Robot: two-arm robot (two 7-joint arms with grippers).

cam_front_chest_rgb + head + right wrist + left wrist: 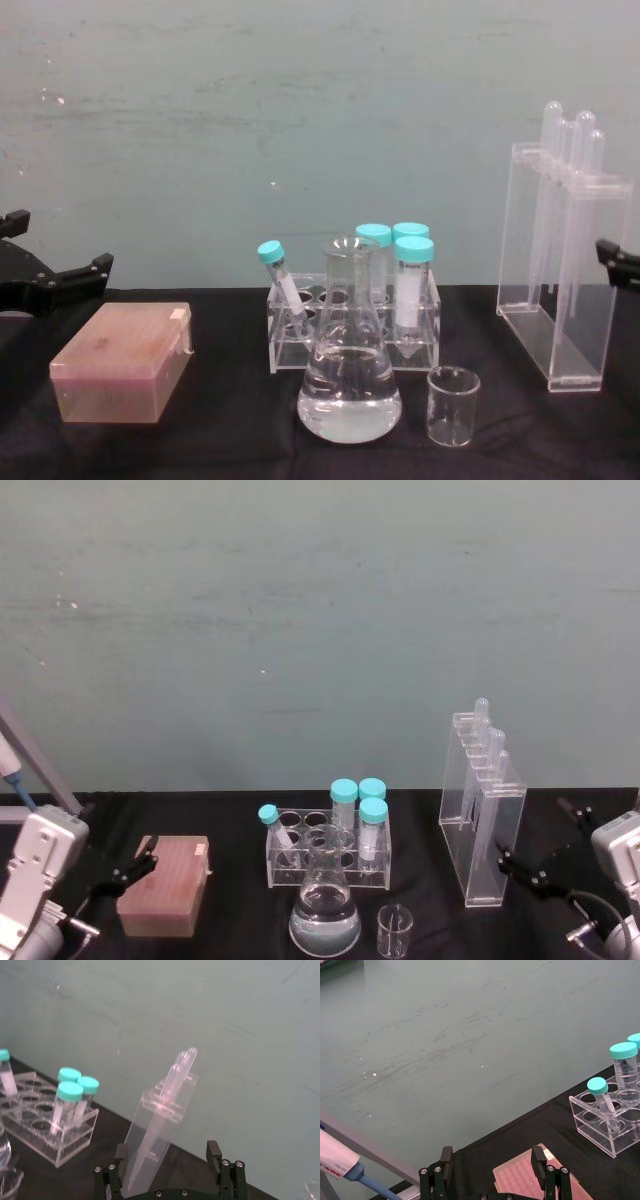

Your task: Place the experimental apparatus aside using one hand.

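The stand (483,820) is standing upright right of the rack (325,858), the right gripper (167,1154) hovering near it, spread and empty, needing a square, low grip lest it tip; the left gripper (492,1156) is idling, also spread, left of the rack.

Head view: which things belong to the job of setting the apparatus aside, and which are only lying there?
Job: acrylic stand with tubes; conical flask; small beaker; right gripper, open beside the stand.
Lying about: rack of capped tubes; pink tip box; left gripper, open, idle near that box.
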